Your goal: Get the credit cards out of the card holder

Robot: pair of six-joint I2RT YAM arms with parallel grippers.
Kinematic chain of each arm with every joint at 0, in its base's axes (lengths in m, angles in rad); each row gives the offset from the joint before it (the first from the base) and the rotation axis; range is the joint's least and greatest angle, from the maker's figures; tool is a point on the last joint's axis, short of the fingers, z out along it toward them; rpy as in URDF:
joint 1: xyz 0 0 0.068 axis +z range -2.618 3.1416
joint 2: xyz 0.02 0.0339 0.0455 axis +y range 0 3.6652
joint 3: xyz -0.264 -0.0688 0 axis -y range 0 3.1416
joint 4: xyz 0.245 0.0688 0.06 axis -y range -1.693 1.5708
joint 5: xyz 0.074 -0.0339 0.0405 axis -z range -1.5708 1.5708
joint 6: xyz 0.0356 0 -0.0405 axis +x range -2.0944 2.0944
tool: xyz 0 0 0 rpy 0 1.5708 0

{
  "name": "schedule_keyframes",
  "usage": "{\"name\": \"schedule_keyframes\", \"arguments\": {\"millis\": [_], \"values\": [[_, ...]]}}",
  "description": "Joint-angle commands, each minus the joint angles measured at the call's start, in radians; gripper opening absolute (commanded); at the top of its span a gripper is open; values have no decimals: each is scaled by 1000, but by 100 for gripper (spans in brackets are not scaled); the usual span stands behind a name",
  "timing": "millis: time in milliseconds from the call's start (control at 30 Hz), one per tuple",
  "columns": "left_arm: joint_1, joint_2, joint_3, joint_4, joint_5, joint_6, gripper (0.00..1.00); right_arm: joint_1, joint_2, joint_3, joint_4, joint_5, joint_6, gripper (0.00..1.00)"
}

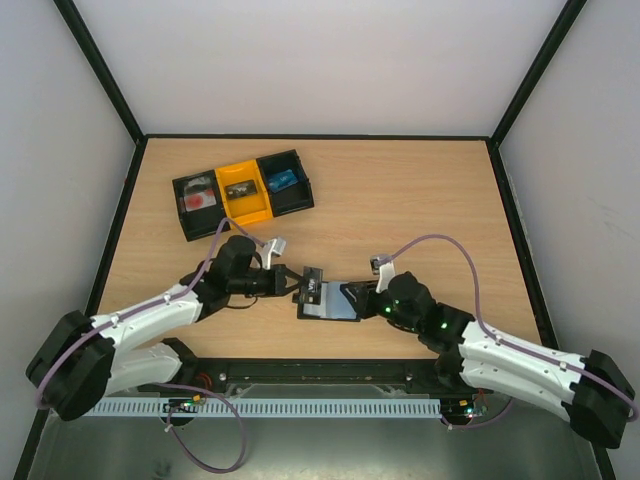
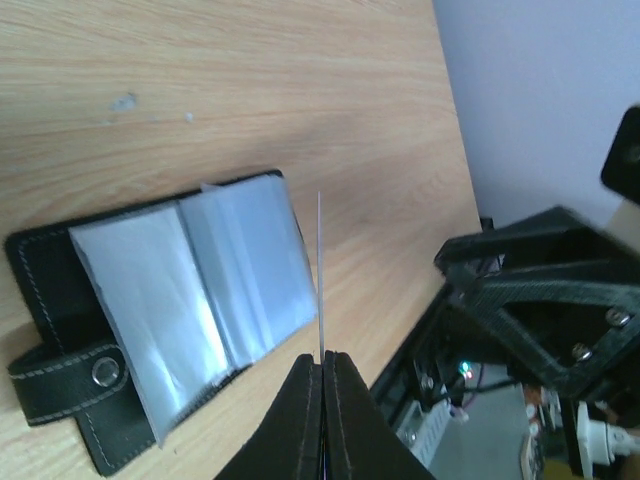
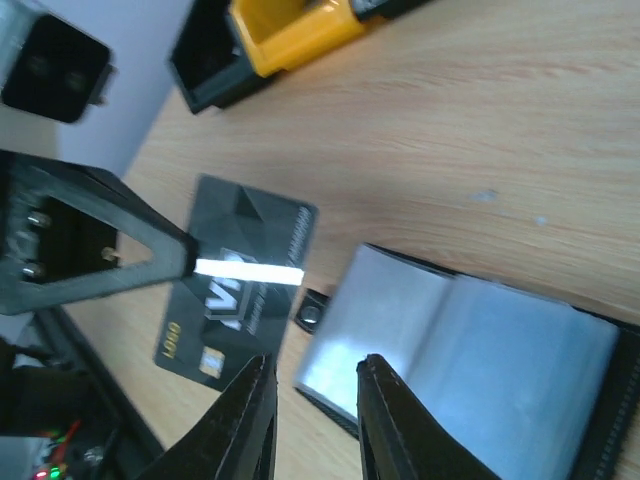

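One dark card (image 3: 250,225) is clamped in the left pincer (image 2: 322,358), clear of the open holder (image 2: 190,300), while the right pincer (image 3: 316,365), prongs apart, hovers over its edge, probably to steady it.

Card holder (image 1: 335,305) lay opened flat on the counter (image 1: 420,200), near the front edge, roughly midway between the two arms. Tray (image 1: 250,215) sat well behind it, toward the far left, its three compartments side by side with something in each. Left fingers (image 2: 305,420) stood at the holder's left — pinched on one credit card (image 2: 320,270), which hung over the holder's tab end, outside the pockets. Right fingers (image 3: 255,420) stood at the holder's right — parted, one over a pocket panel, apart from the card.
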Motion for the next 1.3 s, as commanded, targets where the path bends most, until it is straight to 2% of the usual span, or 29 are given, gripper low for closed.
{"name": "schedule_keyframes", "arguments": {"millis": [0,167,333,533,767,1000,1267], "values": [[7,-60,22,-87,109,95,3,2,-79,62,-60,-64,-53,25],[4,-105,30,-126,159,142,3,2,-80,142,-140,-127,-90,32],[-22,-113,20,-106,237,179,3,1,-21,227,-238,-203,-177,43],[-53,-107,50,-138,270,220,3,2,51,295,-278,-286,-238,36],[-84,-126,44,-136,280,221,3,1,112,310,-275,-331,-267,40],[-110,-168,38,-97,315,208,3,-1,121,301,-248,-416,-275,39],[-118,-182,38,-94,319,203,3,-3,89,301,-241,-440,-267,36]]}}
